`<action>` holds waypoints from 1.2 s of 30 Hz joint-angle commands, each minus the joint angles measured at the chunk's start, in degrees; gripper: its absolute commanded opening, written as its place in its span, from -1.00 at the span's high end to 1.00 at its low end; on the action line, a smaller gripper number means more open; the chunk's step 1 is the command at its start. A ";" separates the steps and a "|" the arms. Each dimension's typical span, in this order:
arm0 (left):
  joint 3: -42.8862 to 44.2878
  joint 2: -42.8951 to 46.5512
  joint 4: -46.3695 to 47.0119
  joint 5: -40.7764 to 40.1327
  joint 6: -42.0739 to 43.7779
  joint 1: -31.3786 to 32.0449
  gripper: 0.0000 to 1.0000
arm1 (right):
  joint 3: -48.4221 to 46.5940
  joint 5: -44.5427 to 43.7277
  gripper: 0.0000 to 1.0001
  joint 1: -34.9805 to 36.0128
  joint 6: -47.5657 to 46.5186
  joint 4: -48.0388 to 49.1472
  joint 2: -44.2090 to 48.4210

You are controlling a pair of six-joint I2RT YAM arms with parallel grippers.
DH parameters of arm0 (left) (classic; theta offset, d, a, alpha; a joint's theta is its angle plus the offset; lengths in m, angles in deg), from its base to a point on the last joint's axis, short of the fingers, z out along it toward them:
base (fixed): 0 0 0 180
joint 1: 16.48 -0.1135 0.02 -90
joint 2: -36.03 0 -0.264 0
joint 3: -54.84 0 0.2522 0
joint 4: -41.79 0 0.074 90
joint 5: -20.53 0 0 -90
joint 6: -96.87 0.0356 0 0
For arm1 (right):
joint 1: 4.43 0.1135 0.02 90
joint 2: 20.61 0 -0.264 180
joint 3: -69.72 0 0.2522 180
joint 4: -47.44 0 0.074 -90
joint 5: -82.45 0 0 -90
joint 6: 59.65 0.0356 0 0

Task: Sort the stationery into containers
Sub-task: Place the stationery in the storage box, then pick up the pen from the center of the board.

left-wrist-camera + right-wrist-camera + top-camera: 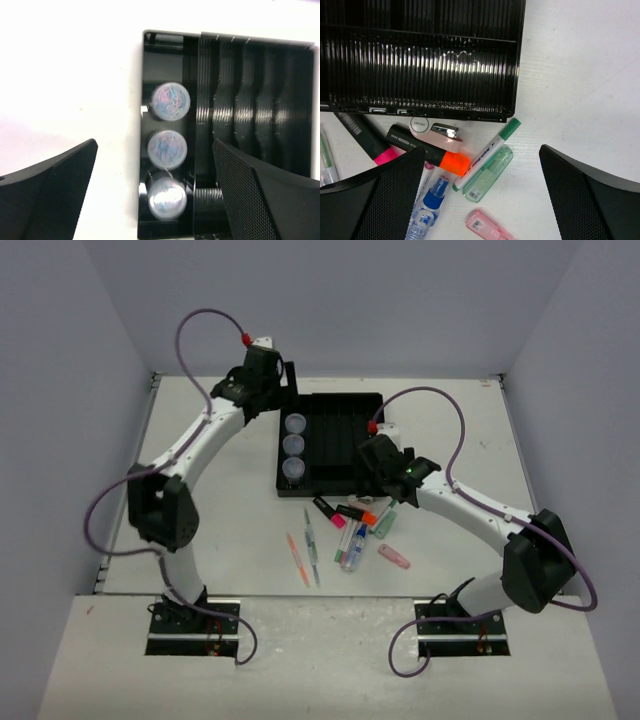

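Observation:
The black tray (340, 425) lies mid-table. Three grey-lilac pots (293, 446) stand in its wide left slot; they also show in the left wrist view (167, 147). My left gripper (283, 390) hangs open over the tray's far left corner, with the pots between its fingers in the left wrist view (154, 145). My right gripper (373, 480) is open and empty over the tray's near right corner and shows in its own view (482, 150). Below it lie an orange-capped marker (427, 152), a pink-tipped marker (365, 137), a green-capped pen (487, 150) and a pink eraser (487, 227).
A pink USB stick (437, 132), a green translucent case (490, 175) and a small blue spray bottle (427, 207) lie among the markers. Two thin pens (305, 555) lie to the left of the pile. The tray's narrow slots (255, 110) hold nothing.

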State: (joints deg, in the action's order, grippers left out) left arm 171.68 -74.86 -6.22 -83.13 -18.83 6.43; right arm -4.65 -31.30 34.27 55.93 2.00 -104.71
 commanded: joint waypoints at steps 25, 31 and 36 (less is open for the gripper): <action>-51.23 66.20 -5.91 -13.75 -2.23 0.12 -1.00 | -1.76 8.08 -0.40 14.29 10.54 -4.76 7.46; -53.78 67.64 -4.00 -13.91 -1.12 0.12 -1.00 | -5.39 8.06 0.01 21.96 13.65 -4.75 -1.80; -53.78 66.91 -3.63 -13.29 -0.69 0.12 -1.00 | -9.73 10.25 0.08 27.32 14.52 -4.21 -9.09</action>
State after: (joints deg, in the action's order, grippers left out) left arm 117.92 -7.90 -11.02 -96.41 -21.38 6.79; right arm -9.59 -21.49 57.71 67.62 -1.90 -109.67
